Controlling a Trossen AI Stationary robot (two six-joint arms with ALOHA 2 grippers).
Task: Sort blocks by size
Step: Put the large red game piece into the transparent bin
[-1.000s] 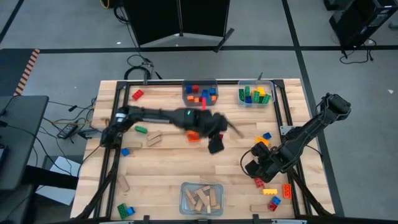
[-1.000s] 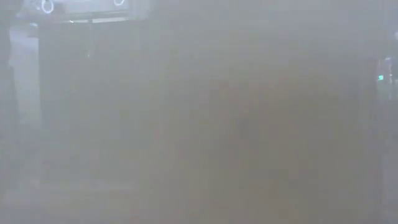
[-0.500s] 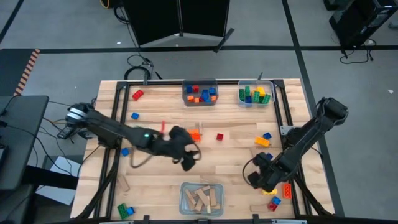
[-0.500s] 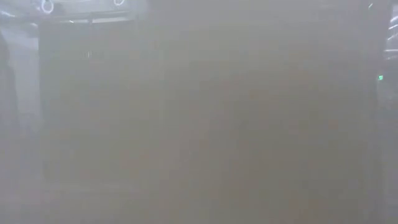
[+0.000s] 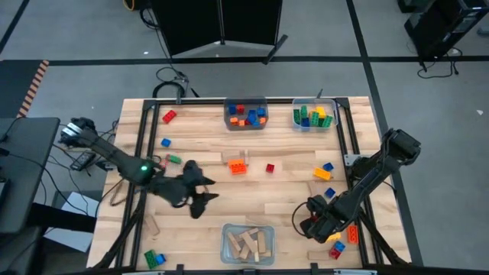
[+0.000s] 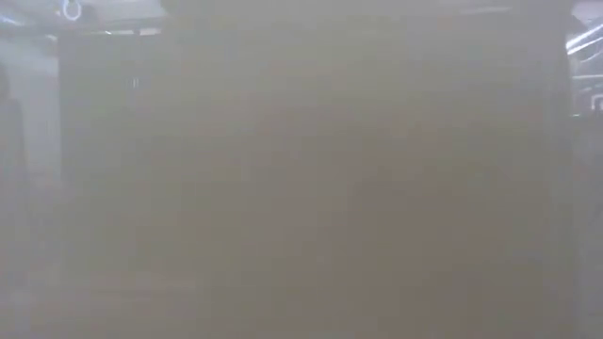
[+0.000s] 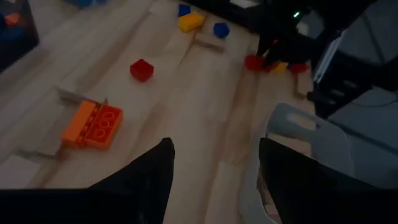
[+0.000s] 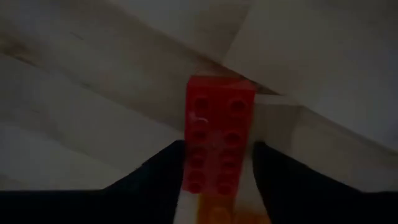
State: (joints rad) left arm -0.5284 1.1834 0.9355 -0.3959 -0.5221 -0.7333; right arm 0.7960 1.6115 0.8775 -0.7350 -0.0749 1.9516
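Blocks lie scattered on the wooden table (image 5: 290, 198): an orange and red brick (image 5: 238, 166), a small red cube (image 5: 270, 168), and blue (image 5: 327, 166) and yellow (image 5: 321, 175) bricks. My left gripper (image 5: 199, 202) is open and empty over bare wood left of centre, near the front bin; the left wrist view (image 7: 214, 168) shows the same. My right gripper (image 5: 317, 225) is low at the near right, its fingers on either side of a red studded brick (image 8: 221, 130). The low view is fogged and shows nothing. My right gripper is closing to pinch the red brick by its two long sides (image 8: 189, 155) between its two fingers, near the brick's end. The fingers come from above and lie along the brick's sides. The brick lies flat on the table, studs up, with an orange piece (image 8: 217, 214) at its end.
Two clear bins of coloured bricks stand at the far edge (image 5: 246, 114) (image 5: 313, 116), and one with tan wooden blocks stands at the near edge (image 5: 247, 243). More bricks lie at the near right (image 5: 353, 233), far left (image 5: 169, 116) and near left (image 5: 153, 258). A tan block (image 8: 323, 74) lies beside the red brick.
My left gripper has swung from the table's middle toward the left and near edges. My right gripper has moved toward the near edge and down onto the red brick.
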